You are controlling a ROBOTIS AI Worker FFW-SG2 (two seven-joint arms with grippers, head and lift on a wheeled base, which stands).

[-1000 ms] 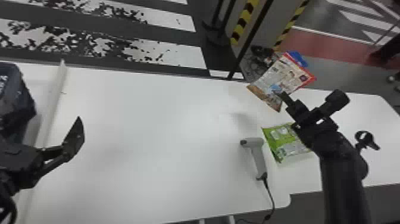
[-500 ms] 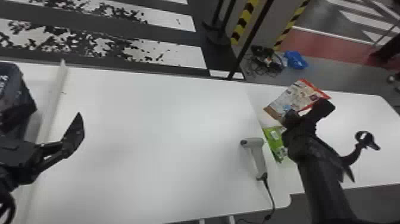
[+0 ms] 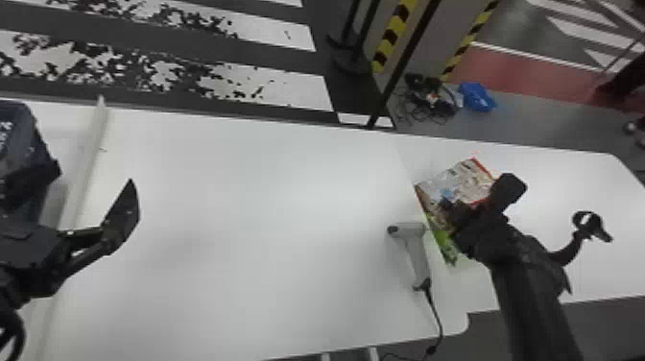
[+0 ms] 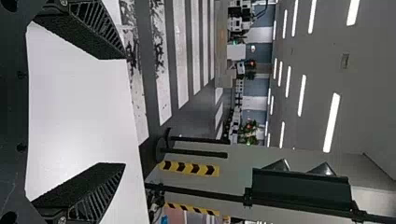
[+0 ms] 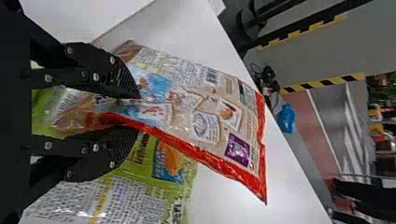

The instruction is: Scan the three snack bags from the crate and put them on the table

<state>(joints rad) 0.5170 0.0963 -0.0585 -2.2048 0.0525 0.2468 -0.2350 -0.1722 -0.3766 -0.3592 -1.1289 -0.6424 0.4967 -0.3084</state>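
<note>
A red-edged snack bag (image 5: 224, 156) is pinched in the fingers of the right gripper (image 5: 139, 115), tilted above the green snack bag (image 5: 144, 191). That one lies on the bench (image 3: 249, 201), likely finished; this one seems near setting down. Scans can't be confirmed. I count two bags, one scanner (image 3: 417, 249), one crate (image 3: 21, 153); a third bag probably remains. The left gripper's (image 4: 125, 112) fingers are spread, empty.
</note>
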